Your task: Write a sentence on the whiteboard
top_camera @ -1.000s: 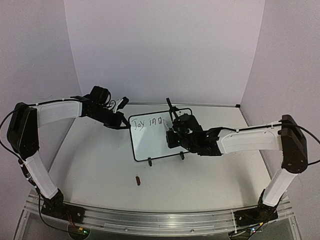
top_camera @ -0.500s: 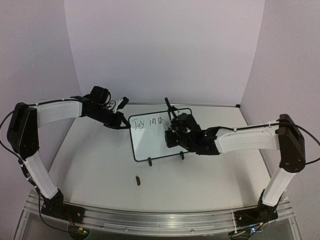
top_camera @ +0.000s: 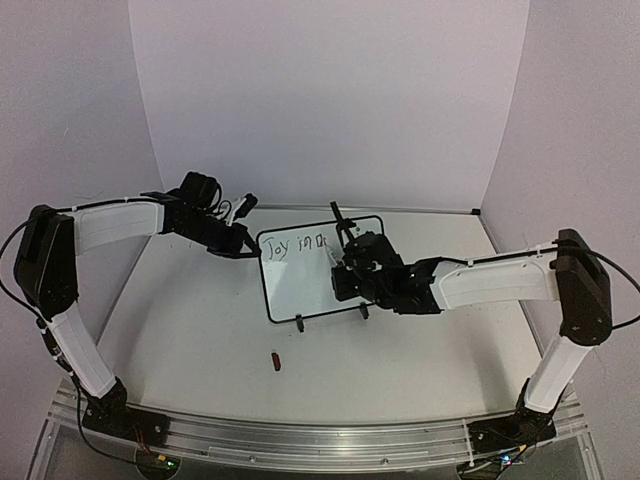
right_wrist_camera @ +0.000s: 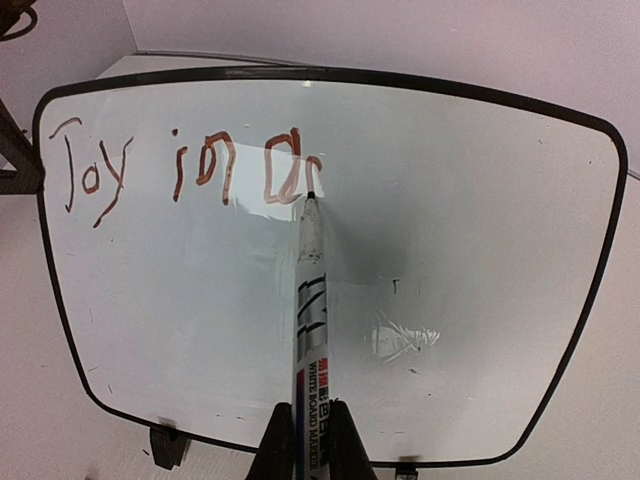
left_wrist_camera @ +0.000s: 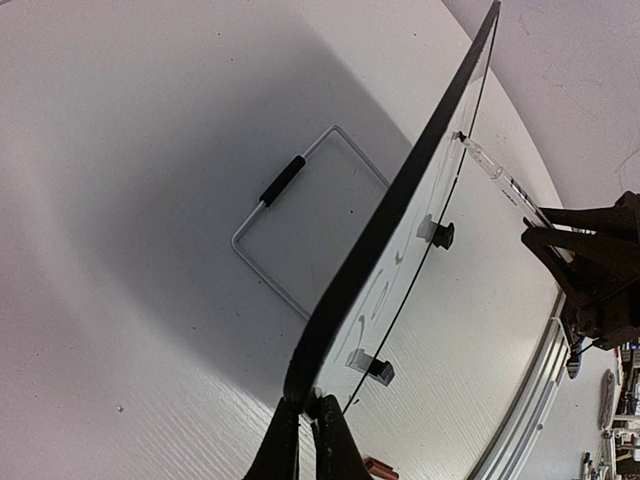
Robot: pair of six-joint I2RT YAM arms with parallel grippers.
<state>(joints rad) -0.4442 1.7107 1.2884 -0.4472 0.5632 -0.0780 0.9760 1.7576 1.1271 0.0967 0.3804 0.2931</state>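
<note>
Whiteboard (top_camera: 300,285) upright on feet, mid-table, reads "Joy in" plus two more letters. Left gripper (left_wrist_camera: 306,410) pinched tight on board edge, unchanged. Right gripper (right_wrist_camera: 308,415) closed around marker (right_wrist_camera: 308,300), tip on last letter. Right arm shifted slightly left since one second ago.
</note>
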